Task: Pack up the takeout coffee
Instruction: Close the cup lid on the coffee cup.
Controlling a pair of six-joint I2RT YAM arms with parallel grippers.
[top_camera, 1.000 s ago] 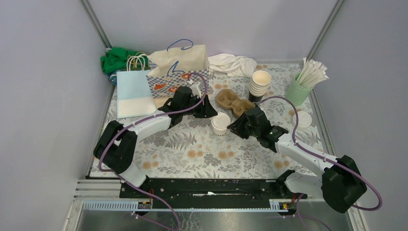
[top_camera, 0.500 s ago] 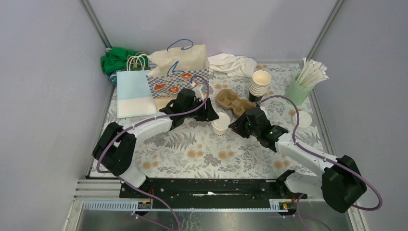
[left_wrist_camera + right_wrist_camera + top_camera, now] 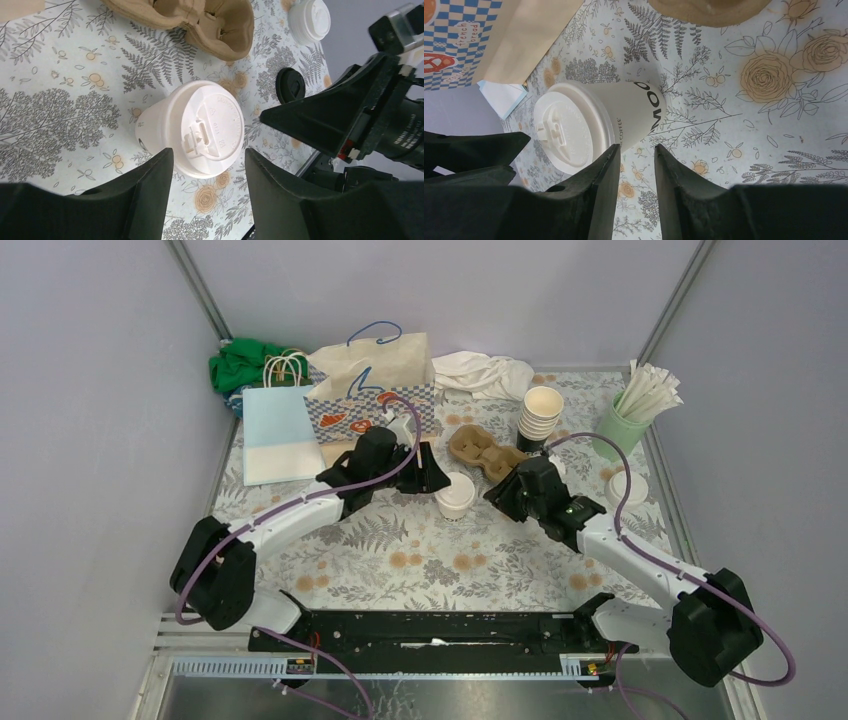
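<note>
Left gripper (image 3: 207,157) widened since earlier, unclenched around white-lidded cream paper cup (image 3: 455,495); right gripper (image 3: 636,150) released, empty; cup upright, axis vertical, lid upward.

Lidded cup (image 3: 192,125) at the left gripper's (image 3: 207,162) parted tips.
Cup upright on floral table (image 3: 50,115), brown carrier (image 3: 210,22) beyond it.

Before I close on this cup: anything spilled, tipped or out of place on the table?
No spill or damage: the lidded cup stands upright, lid seated. One oddity: a black disc, likely a stray lid, lies loose on the table.
</note>
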